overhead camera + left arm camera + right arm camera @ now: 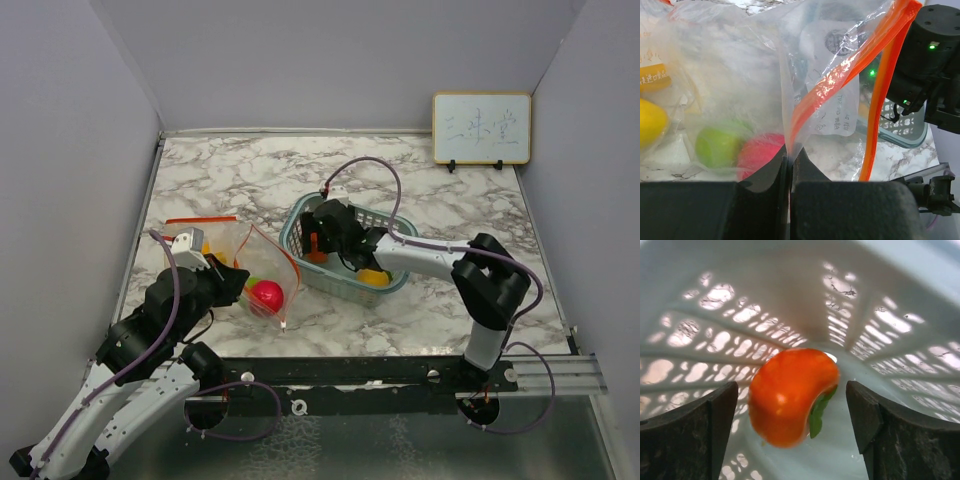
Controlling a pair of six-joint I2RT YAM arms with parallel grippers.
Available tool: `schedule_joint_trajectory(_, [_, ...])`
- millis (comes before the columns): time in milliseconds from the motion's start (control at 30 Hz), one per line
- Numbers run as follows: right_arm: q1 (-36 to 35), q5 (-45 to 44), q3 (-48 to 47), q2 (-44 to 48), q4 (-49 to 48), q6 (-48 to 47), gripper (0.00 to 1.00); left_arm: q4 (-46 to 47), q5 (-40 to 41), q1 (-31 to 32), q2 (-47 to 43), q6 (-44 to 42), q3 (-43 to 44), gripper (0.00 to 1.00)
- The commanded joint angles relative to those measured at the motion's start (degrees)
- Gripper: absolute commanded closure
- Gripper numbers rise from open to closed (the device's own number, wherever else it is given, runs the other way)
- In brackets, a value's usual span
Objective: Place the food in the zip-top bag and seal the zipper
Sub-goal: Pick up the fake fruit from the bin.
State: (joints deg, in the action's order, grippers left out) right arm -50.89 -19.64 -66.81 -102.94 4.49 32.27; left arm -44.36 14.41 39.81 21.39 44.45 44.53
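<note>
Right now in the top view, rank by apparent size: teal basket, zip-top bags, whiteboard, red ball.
1-2. Teal basket and zip-top bags: look about alike, and the left arm hides part of the bags, so no ranking.
3. Whiteboard, though it sits farther back.
4. Red ball, inside one bag.

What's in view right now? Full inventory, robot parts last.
zip-top bag: 2, clear, left of basket
zipper: 2, orange-red, bag mouths, strips apart on held bag
red ball: 1, red, in bag
green food: 1, green, in bag beside red ball
bagged yellow food: 1, yellow, in bag
orange pepper: 1, orange, basket floor
loose yellow food: 1, yellow, in basket
basket: 1, teal, table centre
whiteboard: 1, white, back right
table: 1, white marble
left hand: shut on bag film
right hand: open, straddling pepper
</note>
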Motion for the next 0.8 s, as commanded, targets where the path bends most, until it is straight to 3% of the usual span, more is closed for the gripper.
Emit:
schedule_joint_trajectory(0, [0.09, 0.68, -1.62, -4.39, -0.61, -0.24, 0.18, 1.47, -0.91, 0.04, -0.29, -0.21, -0.14, 1.0])
schedule_joint_trajectory(233, [0.09, -0.08, 0.67, -2.42, 2.11, -0.17, 0.56, 1.27, -0.26, 0.07, -0.07, -0.32, -0.22, 1.0])
schedule_joint_trajectory(333, [0.09, -0.32, 1.96, 2.48, 2.09, -1.45, 0.67, 1.69, -0.31, 0.09, 0.22, -0.3, -0.56, 1.0])
schedule_joint_trajectory(600, [0.09, 6.08, 5.8, 19.18, -1.59, -7.82, 0.74, 2.63, -0.69, 0.09, 1.07, 0.27, -2.08, 1.0])
schedule_joint_trajectory(667, [0.09, 11.2, 7.11, 23.37, -4.0, -9.88, 0.75, 3.13, -0.9, 0.09, 1.19, 0.35, -2.52, 1.0])
schedule_joint_trajectory(767, [0.01, 26.9, 9.08, 29.22, -9.72, -11.85, 0.75, 3.89, -1.46, 0.07, 1.96, 0.48, -2.8, 1.0])
